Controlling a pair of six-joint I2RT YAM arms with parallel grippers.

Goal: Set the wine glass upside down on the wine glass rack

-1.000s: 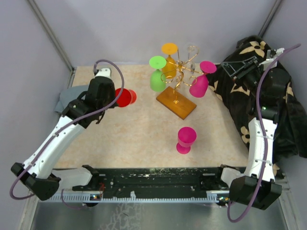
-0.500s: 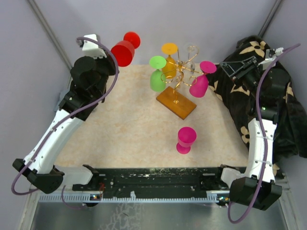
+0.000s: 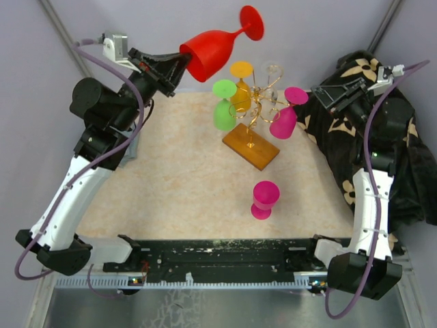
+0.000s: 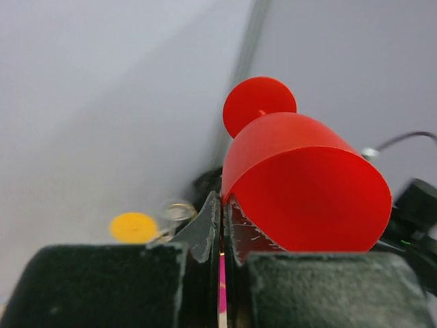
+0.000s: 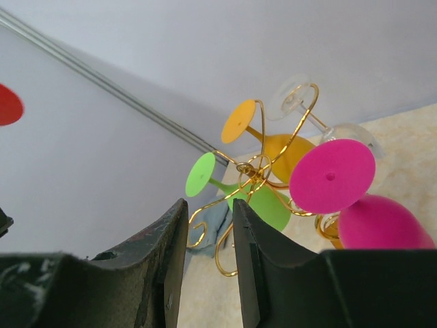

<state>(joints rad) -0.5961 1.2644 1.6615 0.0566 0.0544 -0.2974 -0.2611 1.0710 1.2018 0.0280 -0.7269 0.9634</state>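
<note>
Right now the left gripper (image 3: 179,65) is clenched on the bowl wall at the rim of the red wine glass (image 3: 213,46), which it holds up in the air, well above the table (image 3: 171,198). From those fingers (image 4: 205,229) the glass runs straight outward. Its mouth is at the fingertips and its stem and foot are beyond them, so its long axis lies close to level, not yet inverted.

The wine glass rack (image 3: 258,108) stands out past the foot end of the glass and lower than the fingers. Green, orange, clear and magenta glasses already hang on it.

The right arm is plainly the nearer one. The likely need is to bring the foot across to the right gripper, which can then take the glass over.

The right gripper (image 5: 208,222) looks across at the rack from its far side, fingers parted and holding nothing.
</note>
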